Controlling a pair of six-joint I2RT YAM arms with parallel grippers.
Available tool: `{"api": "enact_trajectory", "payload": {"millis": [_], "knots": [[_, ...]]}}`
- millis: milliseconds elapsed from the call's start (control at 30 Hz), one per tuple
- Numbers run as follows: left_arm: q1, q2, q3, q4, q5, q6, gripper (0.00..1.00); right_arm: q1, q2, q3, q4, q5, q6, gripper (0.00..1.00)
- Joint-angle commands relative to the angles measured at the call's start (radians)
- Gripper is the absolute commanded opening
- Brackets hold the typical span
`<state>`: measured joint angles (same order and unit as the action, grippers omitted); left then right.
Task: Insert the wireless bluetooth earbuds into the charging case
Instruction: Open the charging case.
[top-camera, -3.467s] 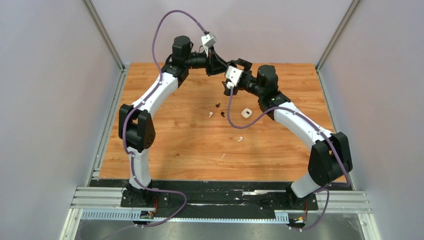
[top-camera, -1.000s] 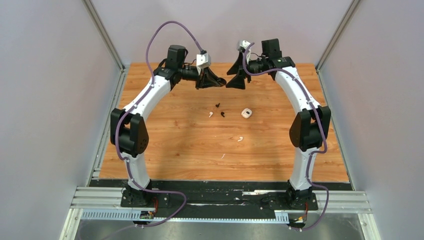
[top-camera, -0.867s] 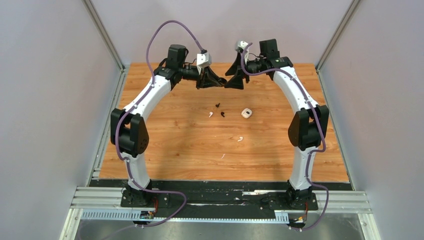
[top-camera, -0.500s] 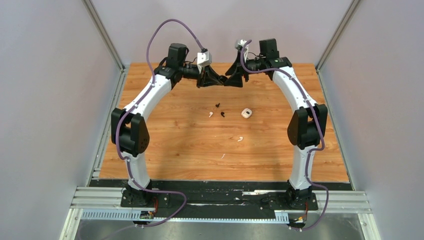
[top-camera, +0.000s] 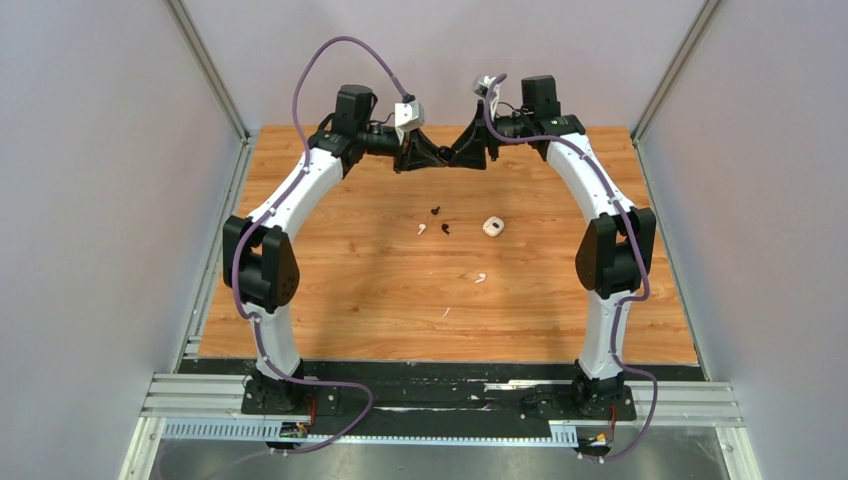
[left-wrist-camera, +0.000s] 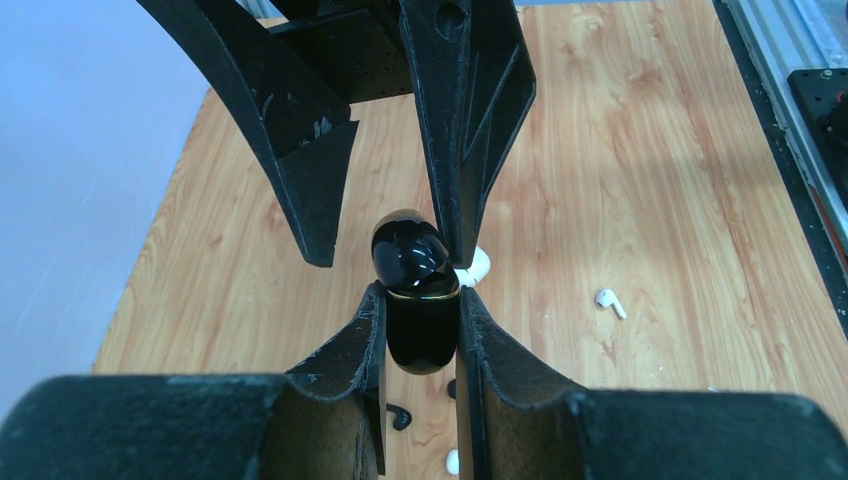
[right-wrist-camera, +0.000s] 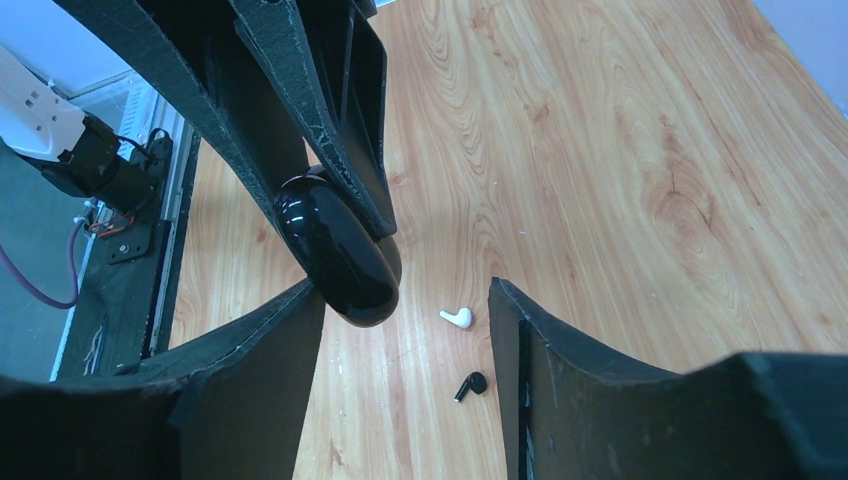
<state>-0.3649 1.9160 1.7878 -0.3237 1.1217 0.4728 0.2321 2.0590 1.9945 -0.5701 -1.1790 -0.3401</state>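
Observation:
A glossy black charging case (left-wrist-camera: 418, 330) hangs in the air over the far middle of the table, and my left gripper (left-wrist-camera: 418, 300) is shut on its lower half. Its domed top (left-wrist-camera: 408, 252) sticks out above a gold seam. My right gripper (right-wrist-camera: 406, 290) faces it, open, with its jaws on either side of the top of the case (right-wrist-camera: 340, 250); one finger (left-wrist-camera: 468, 150) touches that top. In the top view the two grippers meet tip to tip, left (top-camera: 432, 158) and right (top-camera: 462, 152). Below lie two black earbuds (top-camera: 435, 211) (top-camera: 445, 228) and two white earbuds (top-camera: 421, 229) (top-camera: 480, 278).
A small white case (top-camera: 491, 227) sits on the wooden table (top-camera: 330, 300) to the right of the earbuds. A tiny white fleck (top-camera: 446, 312) lies nearer the front. Grey walls and metal rails close in the table on both sides.
My right gripper still meets the left one, and its jaws have narrowed round the top of the case. The left gripper has stayed shut on the case.

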Motion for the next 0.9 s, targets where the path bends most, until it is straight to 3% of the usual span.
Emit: {"api": "enact_trajectory", "payload": {"millis": [0, 533, 867], "knots": [[-0.019, 0.002, 0.031, -0.008, 0.076, -0.046, 0.0, -0.019, -0.031, 0.018, 0.1, 0.044, 0.015, 0.59], [-0.019, 0.024, 0.037, 0.054, 0.064, -0.132, 0.0, -0.043, -0.016, 0.034, 0.132, 0.023, 0.067, 0.53], [0.007, 0.025, -0.057, 0.443, 0.06, -0.507, 0.0, -0.024, -0.033, -0.005, 0.134, -0.002, 0.067, 0.5]]}}
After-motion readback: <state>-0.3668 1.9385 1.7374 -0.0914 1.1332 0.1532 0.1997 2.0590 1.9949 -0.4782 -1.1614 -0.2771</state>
